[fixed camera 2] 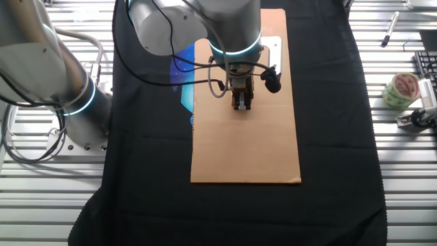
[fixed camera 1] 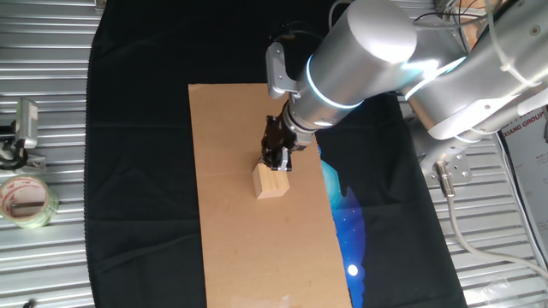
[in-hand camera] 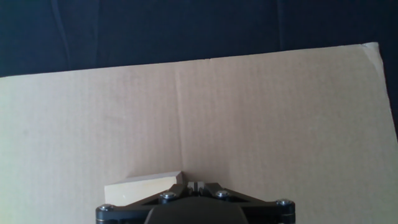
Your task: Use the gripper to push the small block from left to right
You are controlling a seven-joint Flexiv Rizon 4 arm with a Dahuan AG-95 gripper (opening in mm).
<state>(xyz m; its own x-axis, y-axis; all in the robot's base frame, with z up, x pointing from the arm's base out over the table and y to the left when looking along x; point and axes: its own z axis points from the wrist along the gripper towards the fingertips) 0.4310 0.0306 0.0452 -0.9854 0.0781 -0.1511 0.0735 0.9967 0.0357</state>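
The small block (fixed camera 1: 271, 181) is a pale tan wooden cube on the brown cardboard sheet (fixed camera 1: 240, 257). My gripper (fixed camera 1: 276, 162) stands low over the sheet with its shut tips right at the block's upper right edge, touching or nearly so. In the hand view the block (in-hand camera: 144, 187) lies at the bottom, just left of the shut gripper (in-hand camera: 196, 185). In the other fixed view the gripper (fixed camera 2: 242, 104) points down at the sheet (fixed camera 2: 246, 154) and hides the block.
A clear tape roll (fixed camera 1: 24, 201) lies on the metal table at the left; it also shows in the other fixed view (fixed camera 2: 400, 89). Black cloth (fixed camera 1: 137, 171) surrounds the cardboard. A blue patterned patch (fixed camera 1: 347, 222) lies beside the sheet's right edge.
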